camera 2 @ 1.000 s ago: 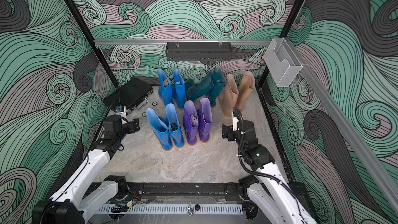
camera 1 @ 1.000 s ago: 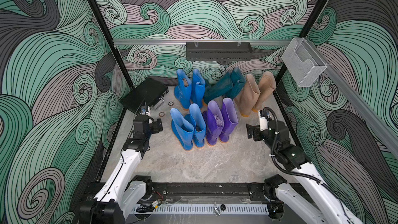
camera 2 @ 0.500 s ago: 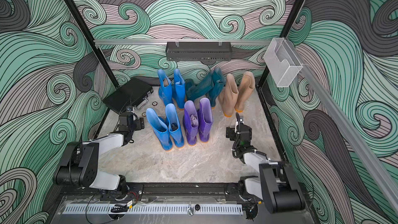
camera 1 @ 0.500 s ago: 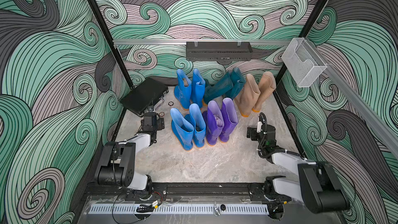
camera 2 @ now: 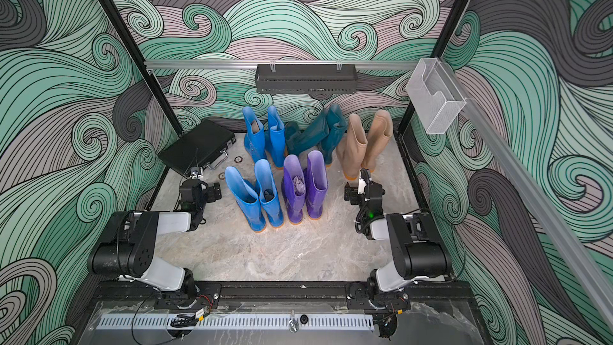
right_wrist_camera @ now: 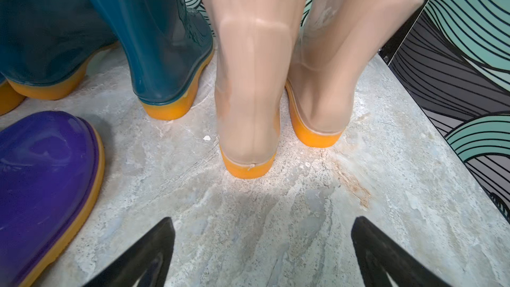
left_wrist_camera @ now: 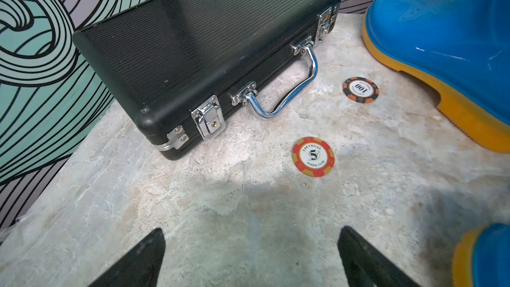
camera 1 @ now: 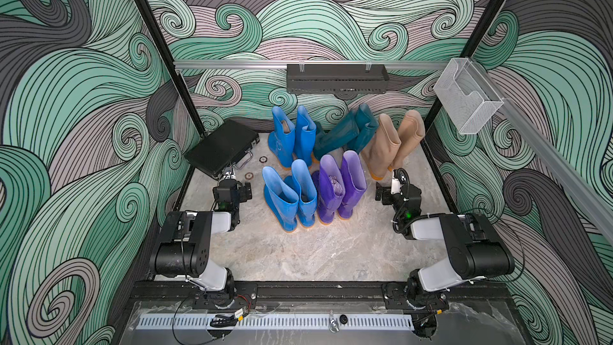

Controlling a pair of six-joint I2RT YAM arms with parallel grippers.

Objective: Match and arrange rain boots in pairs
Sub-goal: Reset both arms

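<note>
Glossy rubber rain boots (camera 1: 305, 194) with orange soles stand in two rows on the marbled table (camera 1: 298, 253), matched by colour. Along the far wall the back blue pair (camera 1: 282, 137) stands upright, side by side. Next to it is the teal pair (camera 1: 365, 131), with one boot upright and its mate leaning over toward it. The beige pair (camera 1: 381, 147) closes the row on the robot's right, shafts tilted and touching. In the nearer row the front blue pair (camera 1: 280, 200) and the purple pair (camera 1: 353, 184) stand just beside each other, and crumpled stuffing shows inside one purple shaft. The left gripper (left_wrist_camera: 251, 231) sits low over the table to the left of the front blue pair, its black fingers (left_wrist_camera: 154, 247) spread wide with only bare stone between them. In its wrist view it faces a flat black case (left_wrist_camera: 193, 37) with a chrome handle. A red poker chip (left_wrist_camera: 313, 156) and an orange-and-black poker chip (left_wrist_camera: 360, 90) lie near that handle, with a blue toe close by. The right gripper (right_wrist_camera: 262, 220) is low on the opposite side, beside the purple pair, also spread wide and holding nothing. It points at the beige heels, which stand a short way ahead of its tips and apart from them. Both arms are folded down near the front rail.
</note>
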